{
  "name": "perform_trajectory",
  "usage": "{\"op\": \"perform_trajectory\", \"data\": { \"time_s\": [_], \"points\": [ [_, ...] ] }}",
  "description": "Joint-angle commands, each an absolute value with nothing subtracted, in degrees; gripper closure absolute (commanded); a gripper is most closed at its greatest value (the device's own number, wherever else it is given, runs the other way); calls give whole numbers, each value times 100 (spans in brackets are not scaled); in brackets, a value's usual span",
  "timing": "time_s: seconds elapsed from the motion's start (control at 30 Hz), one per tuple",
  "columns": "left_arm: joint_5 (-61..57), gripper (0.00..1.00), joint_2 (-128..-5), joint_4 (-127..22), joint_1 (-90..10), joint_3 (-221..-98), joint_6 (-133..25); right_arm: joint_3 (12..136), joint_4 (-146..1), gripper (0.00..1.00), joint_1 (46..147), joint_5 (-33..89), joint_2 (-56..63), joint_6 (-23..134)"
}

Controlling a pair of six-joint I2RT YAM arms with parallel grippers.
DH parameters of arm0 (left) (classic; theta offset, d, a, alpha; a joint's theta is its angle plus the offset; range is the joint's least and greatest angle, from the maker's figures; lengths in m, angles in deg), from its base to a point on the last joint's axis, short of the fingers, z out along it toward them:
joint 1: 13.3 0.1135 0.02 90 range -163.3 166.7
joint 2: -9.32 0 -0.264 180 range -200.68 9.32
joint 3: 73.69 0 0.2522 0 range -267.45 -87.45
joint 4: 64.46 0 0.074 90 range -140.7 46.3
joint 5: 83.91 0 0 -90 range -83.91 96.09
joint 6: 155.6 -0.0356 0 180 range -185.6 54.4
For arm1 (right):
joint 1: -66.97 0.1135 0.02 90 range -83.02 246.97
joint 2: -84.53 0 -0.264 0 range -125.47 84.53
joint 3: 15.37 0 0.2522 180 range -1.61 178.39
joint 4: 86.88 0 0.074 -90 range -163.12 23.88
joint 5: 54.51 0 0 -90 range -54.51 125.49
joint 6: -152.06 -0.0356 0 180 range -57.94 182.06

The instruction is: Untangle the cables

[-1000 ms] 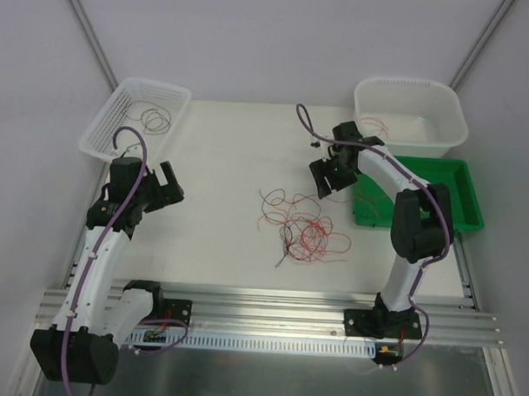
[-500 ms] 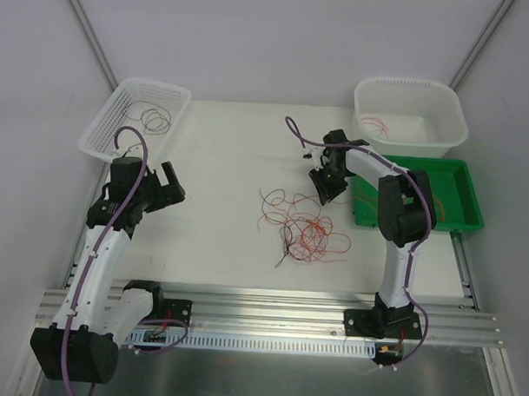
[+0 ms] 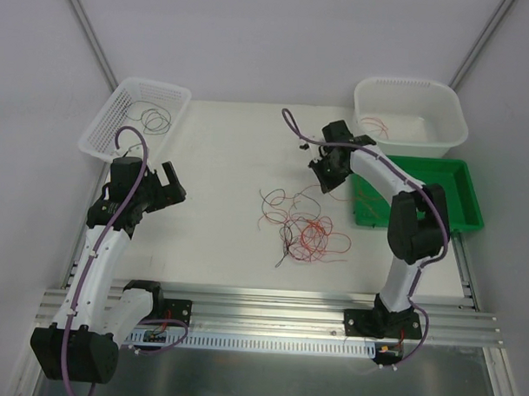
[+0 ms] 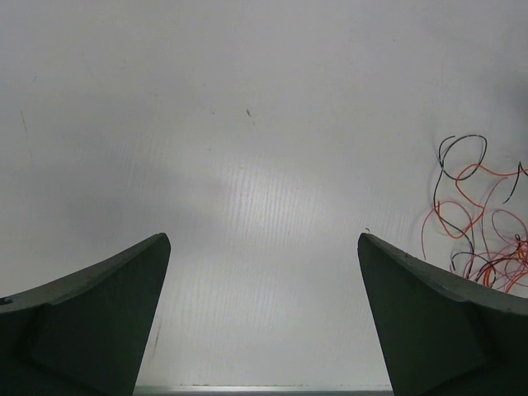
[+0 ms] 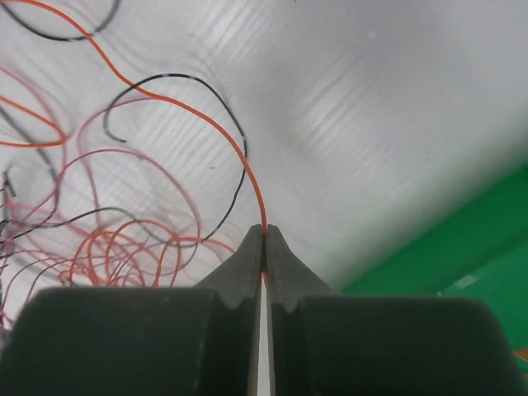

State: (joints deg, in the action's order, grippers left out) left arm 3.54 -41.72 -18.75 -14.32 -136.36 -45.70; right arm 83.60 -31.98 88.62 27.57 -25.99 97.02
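The cables (image 3: 302, 230) lie in a loose tangle of red, orange and black loops at mid-table. My right gripper (image 3: 323, 177) hangs over the tangle's far right edge. In the right wrist view its jaws (image 5: 265, 231) are shut on one orange cable (image 5: 206, 115), which arcs away to the left over the other cables (image 5: 124, 239). My left gripper (image 3: 169, 188) hovers at the left, well away from the pile. It stands open (image 4: 262, 239) with nothing between its fingers, and the cables (image 4: 474, 223) show at the right of the left wrist view.
A white mesh basket (image 3: 133, 115) at the back left holds a few dark wires. A white tub (image 3: 411, 112) at the back right holds red wires. A green tray (image 3: 421, 195) lies just right of my right gripper.
My right gripper went from open to shut, pinching the orange cable, and shifted slightly left and back. The left arm has not moved.
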Motion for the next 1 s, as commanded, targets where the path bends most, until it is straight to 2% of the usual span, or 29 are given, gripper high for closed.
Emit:
{"op": "perform_trajectory", "data": {
  "time_s": [0.0, 0.2, 0.57, 0.77, 0.97],
  "points": [
    [275, 1, -4174, -2011, -1365, -13614, -4705, 8531, -3032, 99, 9061, 3073, -1384, 9853],
    [283, 1, -4157, -2028, -1365, -13614, -4705, 8813, -2900, 99, 9202, 3882, -295, 9704],
    [257, 1, -4139, -2029, -1365, -13606, -4696, 8479, -4130, 99, 9124, 5060, 1377, 9405],
    [248, 1, -4113, -2028, -1365, -13597, -4705, 7988, -4947, 99, 8483, 5588, 1824, 9247],
    [240, 2, -4078, -2037, -1365, -13597, -4705, 7093, -6159, 99, 7368, 5650, 2142, 8739]
  ]
}}
